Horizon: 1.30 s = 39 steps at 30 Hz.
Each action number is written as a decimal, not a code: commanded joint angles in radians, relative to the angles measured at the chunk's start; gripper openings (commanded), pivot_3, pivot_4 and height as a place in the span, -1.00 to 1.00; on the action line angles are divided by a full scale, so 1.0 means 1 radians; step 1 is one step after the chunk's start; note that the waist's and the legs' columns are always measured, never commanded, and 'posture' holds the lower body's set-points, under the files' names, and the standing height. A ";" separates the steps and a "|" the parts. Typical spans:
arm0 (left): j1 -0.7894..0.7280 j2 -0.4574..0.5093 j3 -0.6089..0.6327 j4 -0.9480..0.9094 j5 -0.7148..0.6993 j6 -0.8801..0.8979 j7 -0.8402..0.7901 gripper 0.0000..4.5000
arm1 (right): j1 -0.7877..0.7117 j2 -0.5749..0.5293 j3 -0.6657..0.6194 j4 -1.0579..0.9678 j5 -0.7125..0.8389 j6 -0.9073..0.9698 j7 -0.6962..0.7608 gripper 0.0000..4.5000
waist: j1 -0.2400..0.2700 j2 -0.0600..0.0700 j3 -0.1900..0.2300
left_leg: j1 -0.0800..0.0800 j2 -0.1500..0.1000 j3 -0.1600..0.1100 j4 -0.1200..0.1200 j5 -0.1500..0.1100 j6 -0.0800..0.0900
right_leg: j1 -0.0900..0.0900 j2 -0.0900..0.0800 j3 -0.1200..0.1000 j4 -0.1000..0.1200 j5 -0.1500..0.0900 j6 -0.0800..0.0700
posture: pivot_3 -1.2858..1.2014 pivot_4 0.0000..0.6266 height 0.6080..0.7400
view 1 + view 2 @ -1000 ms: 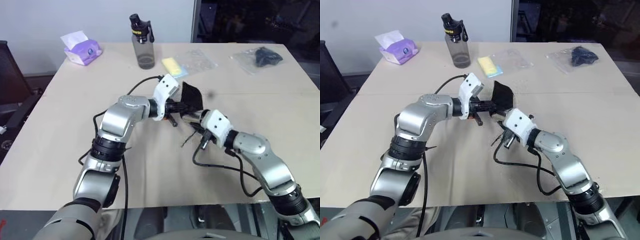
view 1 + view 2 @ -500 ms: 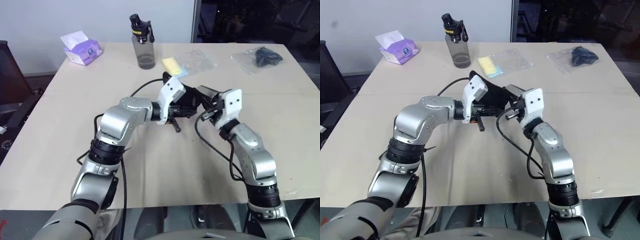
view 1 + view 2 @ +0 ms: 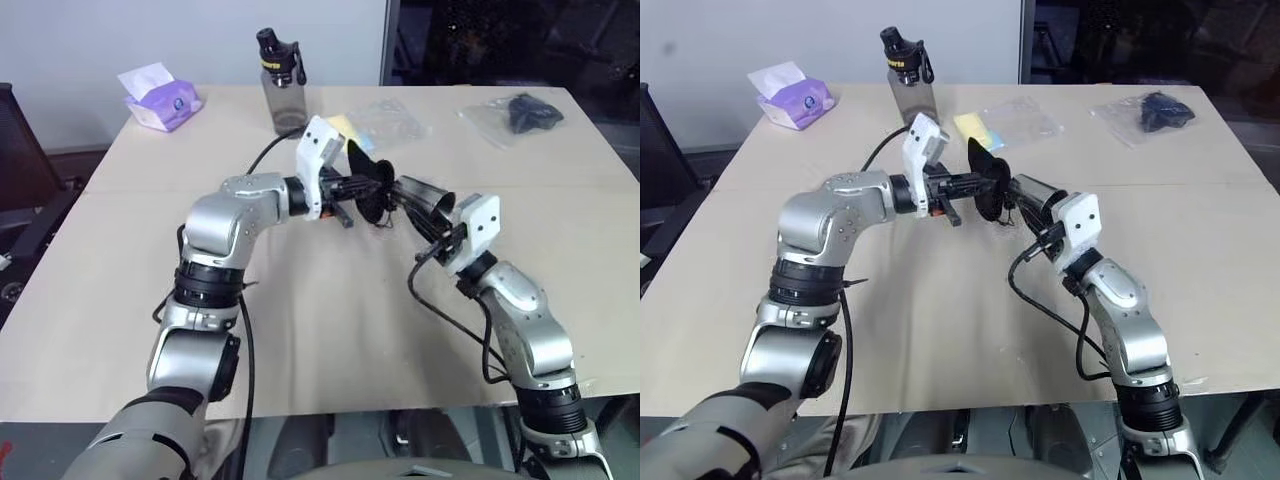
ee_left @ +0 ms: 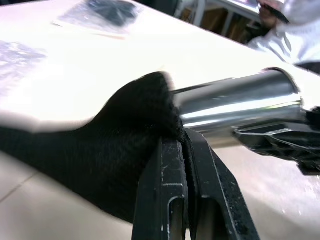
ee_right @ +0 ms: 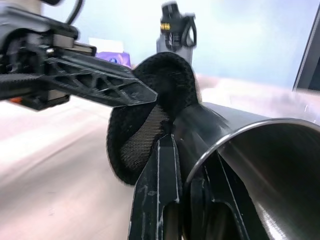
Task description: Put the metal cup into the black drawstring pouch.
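Observation:
Above the middle of the table, my left gripper (image 3: 358, 190) is shut on an edge of the black drawstring pouch (image 3: 368, 185), which hangs from it in the air. My right gripper (image 3: 434, 208) is shut on the rim of the metal cup (image 3: 418, 194), a shiny steel cylinder held nearly level. The cup's closed end points at the pouch and meets its fabric. In the left wrist view the cup (image 4: 235, 105) vanishes behind the pouch (image 4: 115, 135). In the right wrist view the cup's open mouth (image 5: 240, 150) faces the camera. How far the cup is inside, I cannot tell.
A grey water bottle (image 3: 285, 85) with a black cap stands at the back of the table (image 3: 120, 250). A purple tissue pack (image 3: 160, 97) lies back left. A clear bag with a yellow item (image 3: 348, 130) and a clear bag with a dark item (image 3: 520, 115) lie behind.
Both hands rose. The left gripper lifted the pouch higher. The right wrist turned and brought the cup level, with its closed end against the pouch.

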 commanded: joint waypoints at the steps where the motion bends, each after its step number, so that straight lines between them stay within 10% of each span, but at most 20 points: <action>1: -0.024 0.008 0.006 -0.019 -0.029 0.003 -0.018 -1.00 | -0.009 -0.001 0.026 -0.034 -0.019 -0.069 0.008 -0.98 | 0.000 0.000 0.000 | 0.000 0.000 0.000 0.000 0.000 0.000 | 0.000 0.000 0.000 0.000 0.000 0.000 | 0.03 -0.52 1.00; 26: -0.072 0.017 -0.001 0.044 -0.076 0.035 -0.066 -1.00 | -0.012 -0.091 0.157 0.097 -0.227 -0.286 0.043 -0.98 | 0.000 0.000 0.000 | 0.000 0.000 0.000 0.000 0.000 0.000 | 0.000 0.000 0.000 0.000 0.001 -0.002 | 0.03 -0.52 1.00; 39: -0.020 0.022 -0.030 -0.028 -0.094 0.055 -0.062 -1.00 | -0.051 0.179 -0.044 0.073 0.174 -0.049 -0.060 -0.98 | 0.001 0.000 0.001 | 0.000 0.000 0.000 -0.001 0.000 0.000 | 0.000 0.000 0.000 0.000 0.002 -0.003 | 0.03 -0.52 1.00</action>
